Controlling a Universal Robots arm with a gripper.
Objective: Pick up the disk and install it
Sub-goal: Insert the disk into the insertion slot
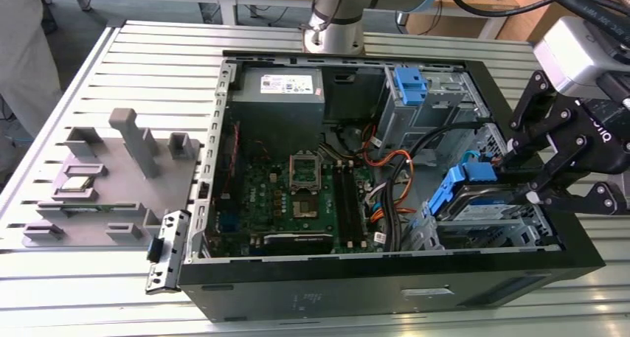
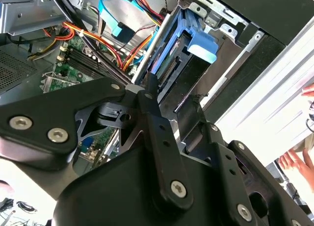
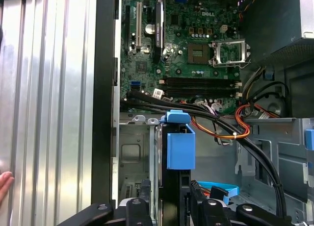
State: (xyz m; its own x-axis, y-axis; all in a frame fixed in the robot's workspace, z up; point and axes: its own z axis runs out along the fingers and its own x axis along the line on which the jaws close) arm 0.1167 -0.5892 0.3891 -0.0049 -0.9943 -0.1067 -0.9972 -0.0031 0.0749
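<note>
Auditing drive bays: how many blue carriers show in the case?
2 carriers: one in the bay near the power supply, one on the disk at the gripper. Others may be hidden.

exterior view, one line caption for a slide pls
Gripper at the disk, tilted in the drive bay of an open computer case on a slatted table

disk (image 1: 474,201): dull grey metal | its carrier (image 3: 180,147): smooth blue plastic | my jaws: matt black metal, bright screw heads | worktop (image 1: 147,64): ribbed satin aluminium | computer case (image 1: 394,278): matt black shell, bare sheet-metal inside
</note>
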